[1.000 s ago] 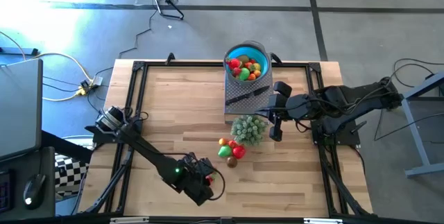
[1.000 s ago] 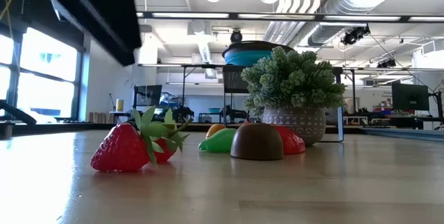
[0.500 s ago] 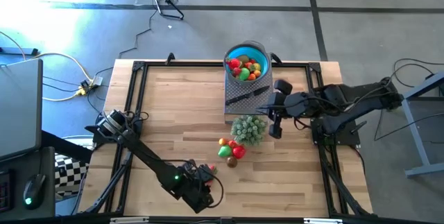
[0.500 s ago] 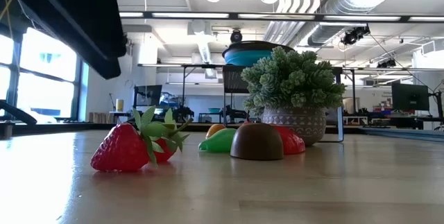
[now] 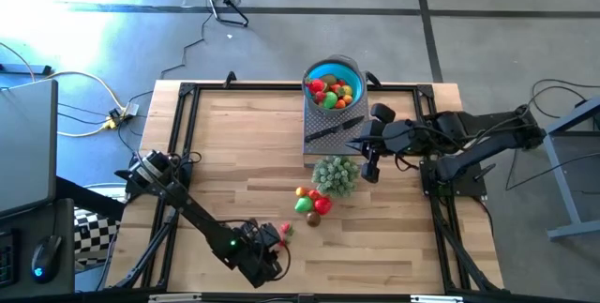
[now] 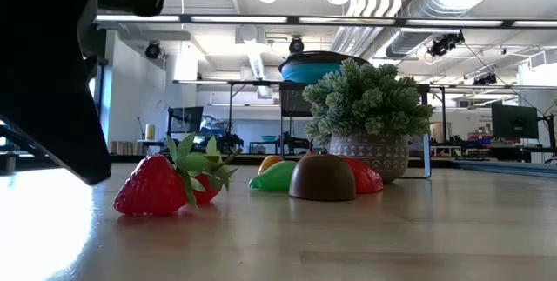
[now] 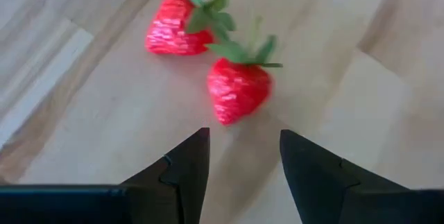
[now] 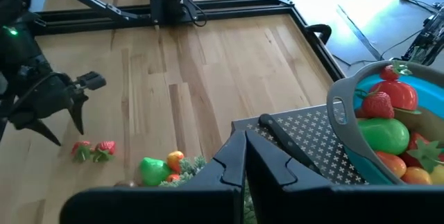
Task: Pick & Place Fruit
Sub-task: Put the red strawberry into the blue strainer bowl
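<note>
The left tool [image 5: 272,247] hangs low over the near edge of the table [image 5: 234,153], its fingers [image 7: 187,165] apart and holding nothing. Just ahead of its tips lie two red strawberries [image 7: 238,89] with green leaves, side by side on the wood, not touched by either finger. In the high view the same pair shows as a small red spot [image 5: 285,231] just beside the tool.

Farther toward the middle of the table a small group of loose fruit [image 5: 311,204] sits together: a green piece, a brown round one, an orange one and red ones, right beside a pale green bushy plant [image 5: 336,174] in a pot.

At the far edge a blue bowl [image 5: 352,70] holds many more fruits, red, green, orange and yellow. Beside it a black-handled knife [image 5: 330,131] lies on a patterned grey mat [image 5: 321,141].

The right tool [image 5: 367,170] hovers near the plant, with its fingers [image 8: 232,158] together and empty
</note>
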Controlling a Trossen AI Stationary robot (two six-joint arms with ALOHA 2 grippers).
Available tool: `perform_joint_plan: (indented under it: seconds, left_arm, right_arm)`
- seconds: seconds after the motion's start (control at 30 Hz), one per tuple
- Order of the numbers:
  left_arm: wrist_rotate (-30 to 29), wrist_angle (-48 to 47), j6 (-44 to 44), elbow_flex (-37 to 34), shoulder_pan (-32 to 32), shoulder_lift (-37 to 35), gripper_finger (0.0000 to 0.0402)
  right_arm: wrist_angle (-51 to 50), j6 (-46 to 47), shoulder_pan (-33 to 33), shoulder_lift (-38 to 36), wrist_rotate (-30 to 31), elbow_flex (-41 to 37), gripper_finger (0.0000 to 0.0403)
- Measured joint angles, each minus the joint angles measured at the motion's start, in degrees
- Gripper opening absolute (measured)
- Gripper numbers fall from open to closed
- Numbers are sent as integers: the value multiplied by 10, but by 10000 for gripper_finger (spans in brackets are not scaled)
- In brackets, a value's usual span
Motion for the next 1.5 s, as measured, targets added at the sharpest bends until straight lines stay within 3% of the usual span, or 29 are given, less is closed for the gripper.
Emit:
perform_joint_plan:
  seconds: [0.4,0.7,1.13,1.5]
  left_arm:
    - [-24,103,23,-74,0,-3,170]
    - [-45,128,105,-75,1,0,170]
    - [-92,200,111,-74,12,37,170]
    - [-88,204,122,-74,13,37,170]
  right_arm:
    - [0,0,0,0,0,0,3]
    - [0,0,0,0,0,0,3]
    - [1,0,0,0,0,0,3]
    - [1,0,0,0,0,0,3]
